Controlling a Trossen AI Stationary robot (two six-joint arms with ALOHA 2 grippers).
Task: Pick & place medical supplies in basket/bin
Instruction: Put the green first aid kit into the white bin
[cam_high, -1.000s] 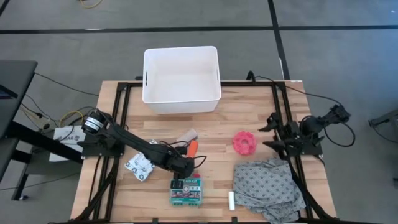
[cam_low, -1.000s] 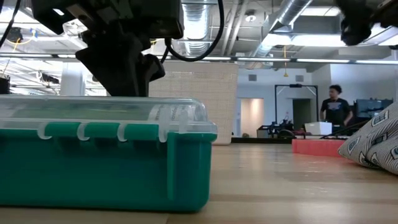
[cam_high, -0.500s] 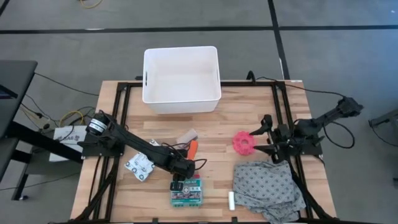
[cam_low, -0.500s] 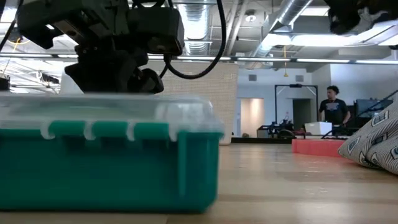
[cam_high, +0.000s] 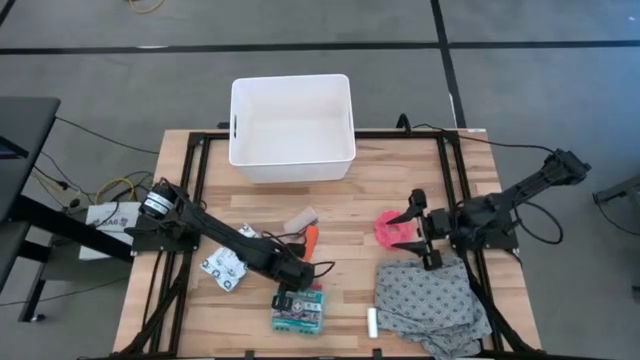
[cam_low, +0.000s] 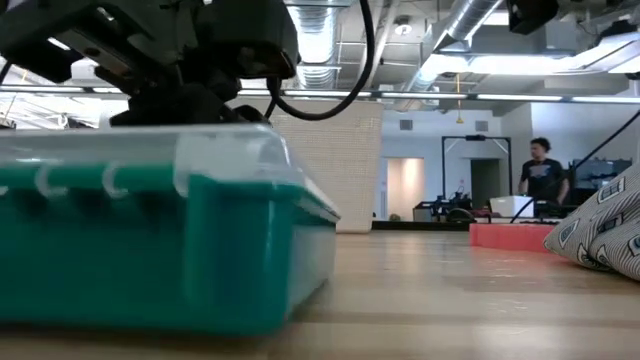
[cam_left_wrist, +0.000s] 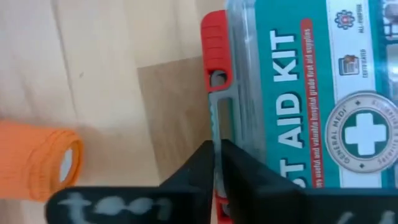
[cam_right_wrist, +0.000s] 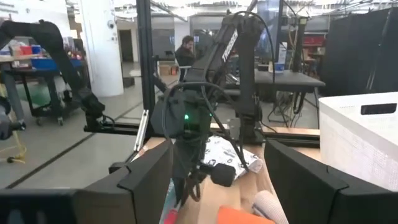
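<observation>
Two claws: left claw (cam_high: 291, 296) closed at first-aid box (cam_high: 299, 311), right claw (cam_high: 416, 231) spread.

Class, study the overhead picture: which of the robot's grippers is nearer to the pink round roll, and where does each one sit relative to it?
Right. The right gripper is open, right beside the pink round roll. The left gripper is far across the table at the first-aid box.

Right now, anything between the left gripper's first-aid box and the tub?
On the table, yes: the orange tube and beige bandage roll lie roughly on the line from the first-aid box to the white tub. The left gripper is at the box's handle edge. Lifted above them, nothing visible blocks the way.
</observation>
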